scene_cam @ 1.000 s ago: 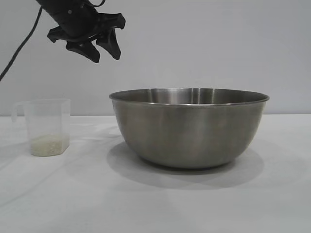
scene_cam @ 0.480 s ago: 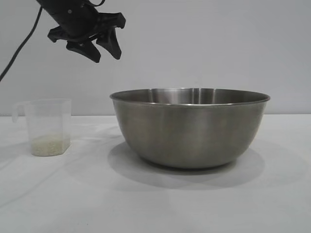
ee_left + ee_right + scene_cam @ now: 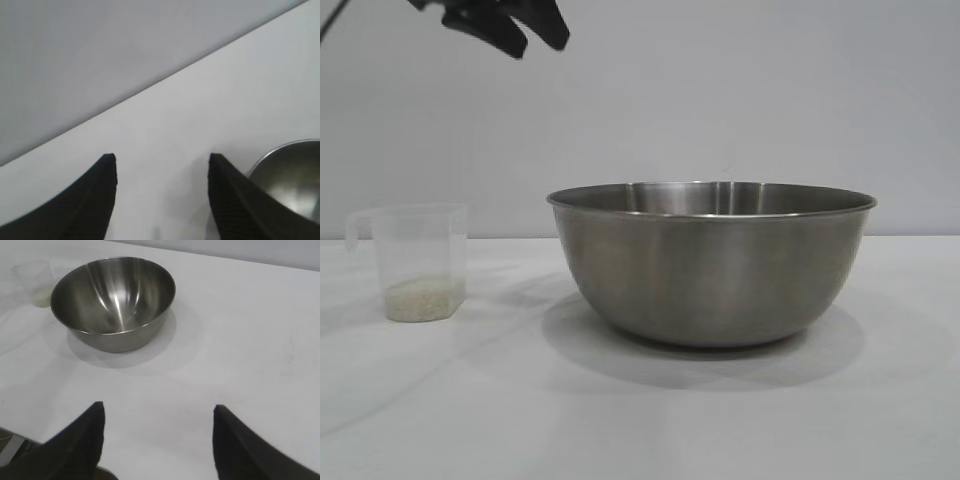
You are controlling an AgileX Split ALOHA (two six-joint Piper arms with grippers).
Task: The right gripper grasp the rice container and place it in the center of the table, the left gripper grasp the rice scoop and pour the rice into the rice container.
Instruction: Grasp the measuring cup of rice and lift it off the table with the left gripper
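The steel rice container [image 3: 710, 262] is sitting mid-frame on the white table [image 3: 640, 420], the rice scoop [image 3: 415, 262] at left. Both the left gripper [image 3: 528, 30] and right gripper [image 3: 157, 412] are being held open and empty. The scoop should be approached from above, level.

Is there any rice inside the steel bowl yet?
No. In the right wrist view the rice container shows only bare steel inside, and the rice lies in the rice scoop.
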